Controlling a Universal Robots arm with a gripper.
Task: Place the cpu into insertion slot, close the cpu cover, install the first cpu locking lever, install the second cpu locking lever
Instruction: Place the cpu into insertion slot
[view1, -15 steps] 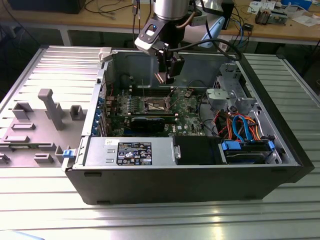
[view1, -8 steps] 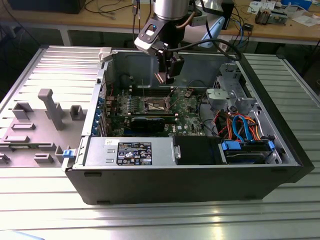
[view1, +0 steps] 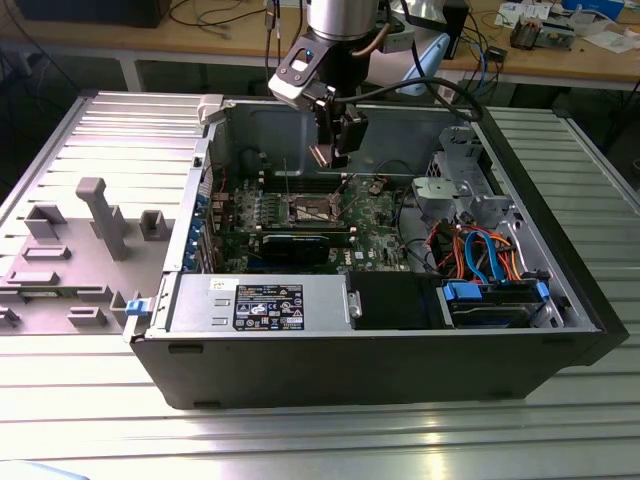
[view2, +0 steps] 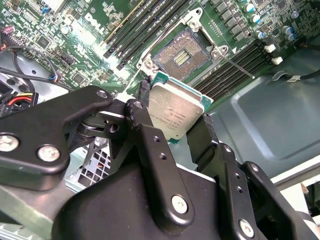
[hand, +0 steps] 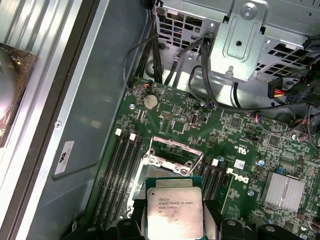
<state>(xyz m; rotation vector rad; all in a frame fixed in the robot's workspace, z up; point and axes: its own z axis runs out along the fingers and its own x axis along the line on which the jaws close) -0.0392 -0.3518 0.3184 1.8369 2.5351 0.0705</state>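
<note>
gripper (view1: 333, 152) clenched on cpu (view2: 175, 111) by two opposite edges | cpu in air above bare insertion slot (view2: 182, 56), not seated | likely light, stiff, fragile; edge hold suits

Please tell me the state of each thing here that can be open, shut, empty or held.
gripper: shut on the cpu.
cpu: held above the motherboard, not seated.
insertion slot: empty, contacts bare.
cpu cover: open, not over the slot.
computer case: side open, inside exposed.
</note>
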